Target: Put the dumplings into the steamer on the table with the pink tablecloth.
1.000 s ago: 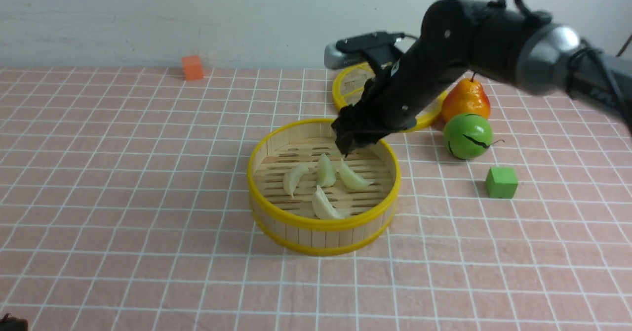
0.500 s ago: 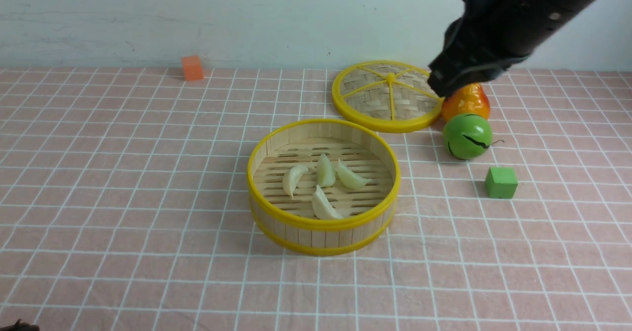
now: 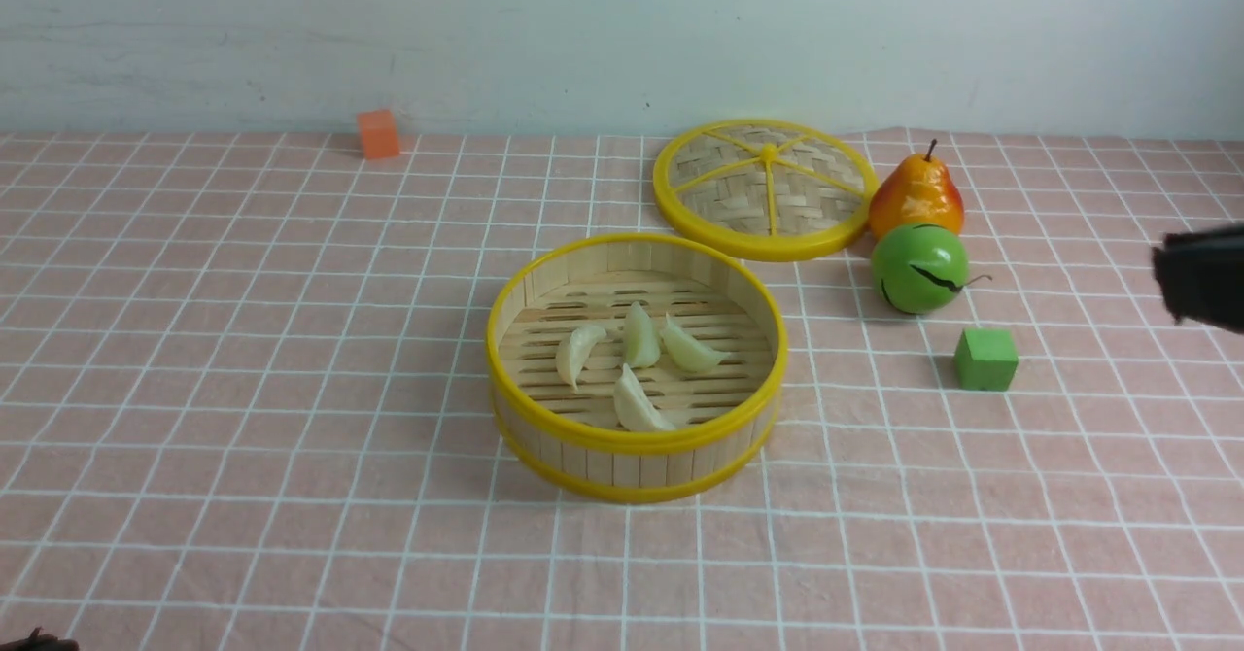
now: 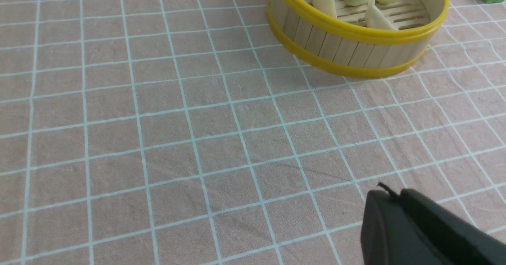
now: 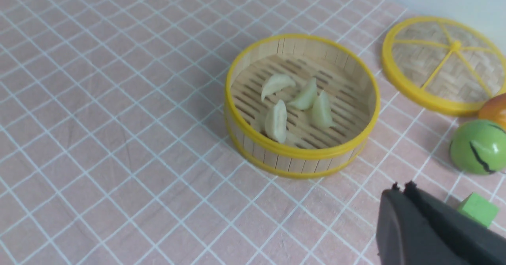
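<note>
Dumplings [image 3: 641, 337], four glossy, pale cream-white crescents, lie inside the round, shallow bamboo-slat steamer with yellow plastic rims [image 3: 637, 442], well off to the left of the black right claw [image 3: 1171, 277]. That claw is at the right edge of the front view, raised over the table, and its fingers are closed, tip against tip. The black left claw [image 4: 392, 188] is closed as well, its narrow tips drawn together; the front view catches only a sliver of it in the near left corner. From there, the steamer sits farther forward and to the right.

The dumplings rest on the slatted floor, three in a loose row and one nearer the robot. The steamer stands upright on the table dressed in pink cloth with a white grid [image 3: 292, 389].

Leftward of the right claw and farther from the robot are a flat woven lid with yellow spokes [image 3: 724, 194] and, just beside it, an orange-red pear with a dark stem [image 3: 916, 194]. A round green fruit with black markings [image 3: 918, 267] and a small green cube [image 3: 986, 359] sit between the steamer and that claw. An orange block [image 3: 379, 134] lies far ahead of the left claw, near the pale wall [image 3: 583, 39].
</note>
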You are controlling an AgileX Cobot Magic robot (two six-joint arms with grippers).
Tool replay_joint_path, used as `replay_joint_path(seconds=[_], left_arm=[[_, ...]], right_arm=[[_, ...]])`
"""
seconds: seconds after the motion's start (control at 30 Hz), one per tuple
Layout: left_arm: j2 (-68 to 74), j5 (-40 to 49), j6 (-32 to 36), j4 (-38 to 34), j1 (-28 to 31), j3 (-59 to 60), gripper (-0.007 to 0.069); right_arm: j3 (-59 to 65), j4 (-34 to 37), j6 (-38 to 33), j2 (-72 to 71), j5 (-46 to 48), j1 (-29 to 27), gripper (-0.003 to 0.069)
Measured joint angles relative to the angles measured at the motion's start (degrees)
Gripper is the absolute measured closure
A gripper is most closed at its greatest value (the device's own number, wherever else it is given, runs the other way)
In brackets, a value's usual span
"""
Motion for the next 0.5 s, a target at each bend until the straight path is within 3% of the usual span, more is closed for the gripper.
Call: replay_joint_path(seconds=[0.2, 0.5], left_arm=[[0.0, 0.0, 0.0, 0.0, 0.0, 0.0, 0.0588], [0.0, 0.1, 0.0, 0.1, 0.0, 0.0, 0.0586]], right_arm=[[7.9, 0.0, 0.0, -13.4, -2.2, 0.0, 0.0667], [11.3, 0.1, 0.0, -25.3, 1.8, 0.0, 0.0659]])
